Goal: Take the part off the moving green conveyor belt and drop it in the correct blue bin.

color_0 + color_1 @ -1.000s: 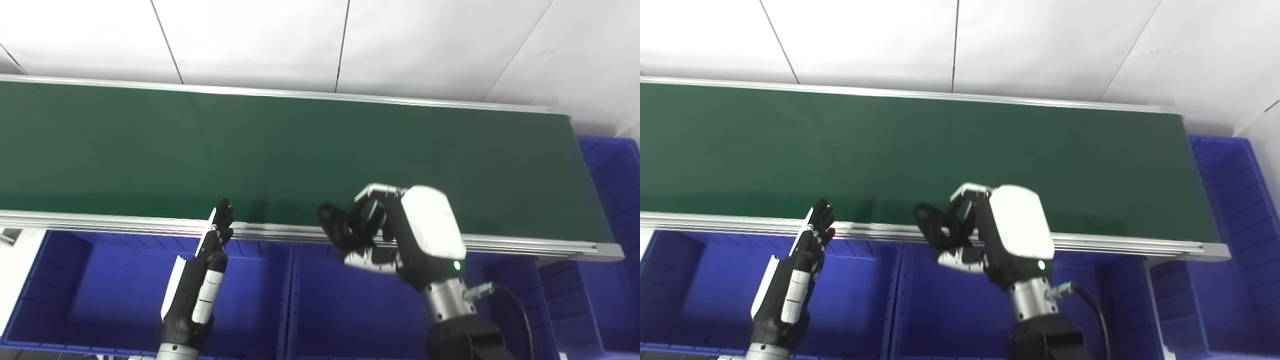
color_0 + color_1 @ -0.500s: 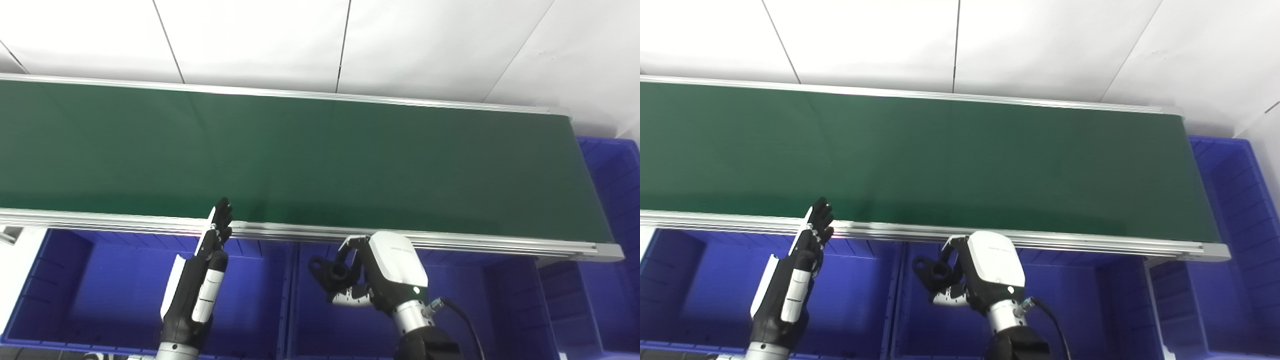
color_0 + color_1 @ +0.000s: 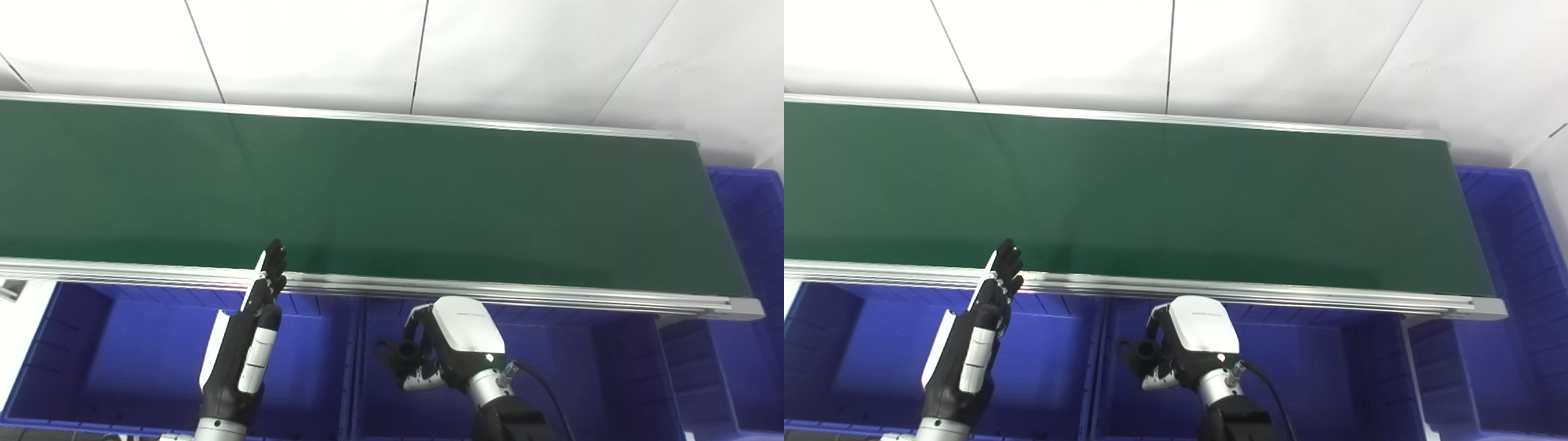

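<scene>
— Over the middle bin [image 3: 551, 367], what is the right hand [image 3: 450, 349] doing?

— It holds the part [image 3: 398, 355], a black piece with a round hole. The fingers are closed around it, so the part is off the belt [image 3: 392, 196] and hangs above the bin, below the belt's near rail.

— So which step is this?

— I judge it is the drop. The pick is done, and the belt carries nothing that I can see. The next move asks only that the fingers open while the part is well inside the bin walls, not above the divider to the left bin [image 3: 122, 367].

— And the left hand [image 3: 245, 349]?

— It stands upright over the left bin, fingers straight and close together, holding nothing; the tips reach the rail. It seems to wait.

— What is hard to see?

— The part is dark against dark fingers, so its full shape is unclear. The bin floors are partly hidden by the arms, and I cannot tell what lies behind them. Whether this bin is the correct one, the pictures do not show.
</scene>
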You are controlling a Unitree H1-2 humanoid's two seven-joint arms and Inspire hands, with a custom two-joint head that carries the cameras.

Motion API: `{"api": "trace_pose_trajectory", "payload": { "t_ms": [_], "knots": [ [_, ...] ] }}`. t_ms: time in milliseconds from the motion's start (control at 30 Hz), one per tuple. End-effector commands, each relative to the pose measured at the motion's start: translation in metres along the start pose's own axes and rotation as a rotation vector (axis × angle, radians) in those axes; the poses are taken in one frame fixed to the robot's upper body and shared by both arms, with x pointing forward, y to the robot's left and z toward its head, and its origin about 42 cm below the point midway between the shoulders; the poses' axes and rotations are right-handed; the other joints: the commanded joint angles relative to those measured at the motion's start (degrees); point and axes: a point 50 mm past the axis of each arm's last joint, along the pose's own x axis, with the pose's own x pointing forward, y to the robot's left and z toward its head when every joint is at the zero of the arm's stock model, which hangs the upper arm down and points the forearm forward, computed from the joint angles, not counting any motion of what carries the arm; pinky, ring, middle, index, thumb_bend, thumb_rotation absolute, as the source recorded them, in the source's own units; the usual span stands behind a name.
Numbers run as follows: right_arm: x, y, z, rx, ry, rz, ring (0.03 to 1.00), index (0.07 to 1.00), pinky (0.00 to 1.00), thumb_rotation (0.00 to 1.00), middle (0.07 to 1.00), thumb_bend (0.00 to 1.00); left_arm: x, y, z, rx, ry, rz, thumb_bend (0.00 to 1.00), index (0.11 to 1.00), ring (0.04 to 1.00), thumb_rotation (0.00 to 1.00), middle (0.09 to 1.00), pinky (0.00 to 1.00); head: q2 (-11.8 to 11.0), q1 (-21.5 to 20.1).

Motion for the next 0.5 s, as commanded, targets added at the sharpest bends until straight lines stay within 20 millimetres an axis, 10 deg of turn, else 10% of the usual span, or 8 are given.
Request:
{"api": "trace_pose_trajectory", "payload": {
  "t_ms": [0,67,167,467],
  "knots": [
    [-0.004,0.000,0.016,0.021,0.000,0.061,0.460,0.744,0.32,0.30,0.636,0.87,-0.002,0.000,0.008,0.008,-0.031,0.003,0.67,1.000,1.000,1.00,1.000,1.00,-0.1,0.0],
    [-0.006,-0.002,0.015,0.023,0.003,0.106,0.696,0.862,0.54,0.40,0.805,0.99,-0.002,0.000,0.008,0.002,-0.030,0.004,0.67,1.000,1.000,1.00,1.000,1.00,-0.2,0.0],
    [-0.008,-0.006,0.015,0.035,0.002,0.132,0.765,0.884,0.60,0.47,0.861,1.00,-0.002,0.000,0.009,-0.003,-0.028,0.005,0.68,1.000,1.000,1.00,1.000,1.00,-0.1,0.3],
    [-0.013,-0.016,0.019,0.085,-0.015,0.096,0.643,0.875,0.50,0.50,0.799,1.00,0.000,0.001,0.009,0.002,-0.035,-0.007,0.66,1.000,1.000,1.00,1.000,1.00,-0.3,0.1]
  ]
}}
